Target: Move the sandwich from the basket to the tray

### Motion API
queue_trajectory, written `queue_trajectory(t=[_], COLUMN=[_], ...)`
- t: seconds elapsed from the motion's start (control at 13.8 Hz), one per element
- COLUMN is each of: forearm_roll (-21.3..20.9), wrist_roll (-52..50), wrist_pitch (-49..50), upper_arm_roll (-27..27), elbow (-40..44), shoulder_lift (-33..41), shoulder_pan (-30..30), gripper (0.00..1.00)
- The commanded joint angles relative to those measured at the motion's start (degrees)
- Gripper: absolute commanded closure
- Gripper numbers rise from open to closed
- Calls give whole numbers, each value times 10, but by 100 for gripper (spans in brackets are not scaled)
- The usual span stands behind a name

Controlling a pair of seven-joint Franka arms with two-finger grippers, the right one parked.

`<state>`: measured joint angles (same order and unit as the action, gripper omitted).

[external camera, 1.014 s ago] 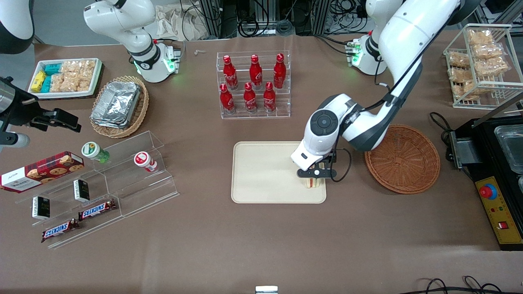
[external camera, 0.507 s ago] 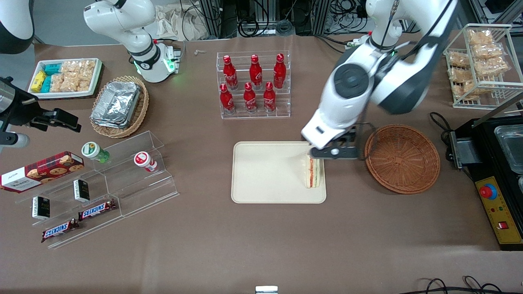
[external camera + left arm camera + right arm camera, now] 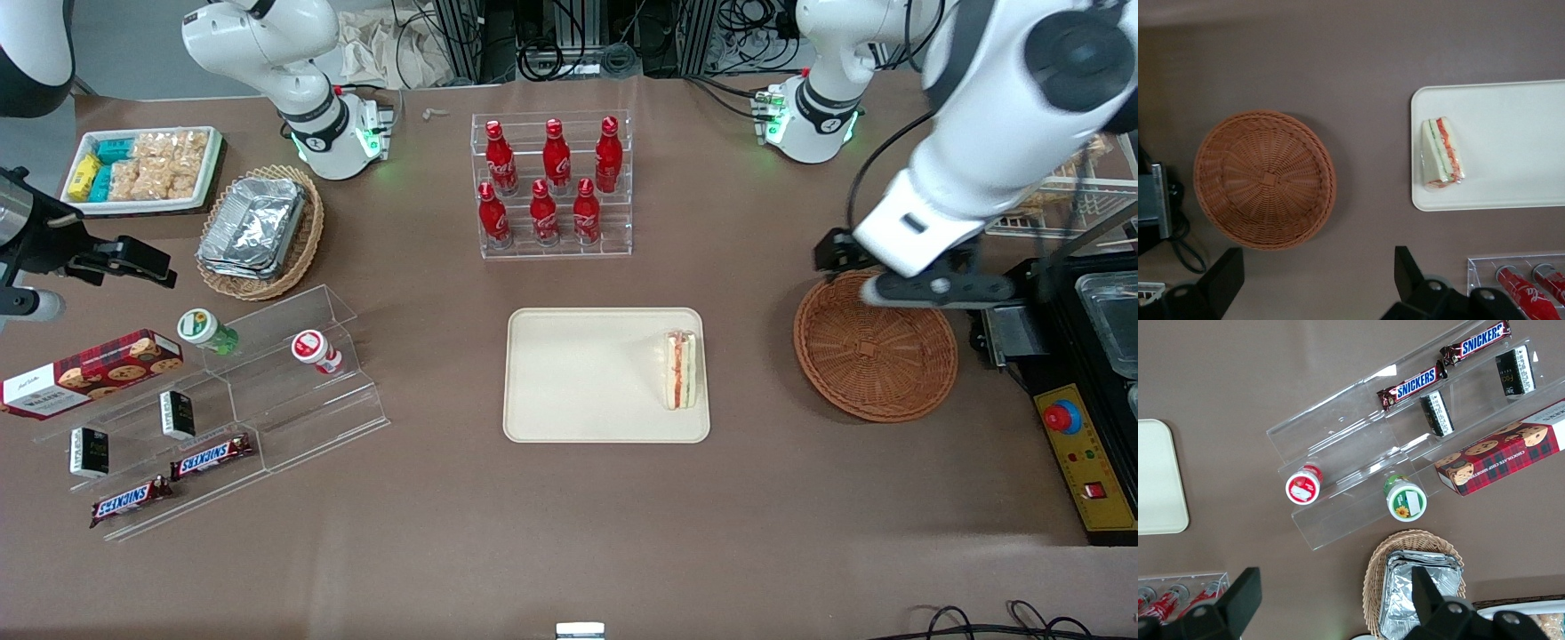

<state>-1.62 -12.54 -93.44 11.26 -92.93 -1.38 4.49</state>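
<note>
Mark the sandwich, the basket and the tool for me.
sandwich (image 3: 681,369), front view, striped cut edge.
basket (image 3: 876,356), front view, woven bottom.
tool (image 3: 1318,277), left wrist view, gap between open fingertips, above bare table.

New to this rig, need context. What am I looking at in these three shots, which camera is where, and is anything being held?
Two Franka robot arms with two-finger grippers stand at a brown table. One picture faces the robots from the front; the other two come from cameras on each arm's wrist, looking down.

The working arm's gripper hangs over the round wicker basket, fingers spread apart and holding nothing. The basket has nothing in it. The sandwich lies on the cream tray, near the edge closest to the basket, so the move looks done.

Other things on the table: a rack of red bottles, Snickers bars, a cookie box and foil trays in a paler basket.
</note>
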Motion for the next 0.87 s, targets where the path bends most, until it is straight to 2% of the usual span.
queue_trajectory(t=[0.0, 0.29, 0.43, 0.8], forearm_roll=[24, 46, 47, 58], wrist_roll=[30, 108, 110, 92], wrist_pitch=[-5, -13, -14, -8], upper_arm_roll=[-45, -84, -85, -70], elbow=[-52, -106, -124, -109], shoulder_lift=[66, 122, 140, 133], shoulder_pan=[7, -4, -4, -3], gripper=[0, 0, 0, 0])
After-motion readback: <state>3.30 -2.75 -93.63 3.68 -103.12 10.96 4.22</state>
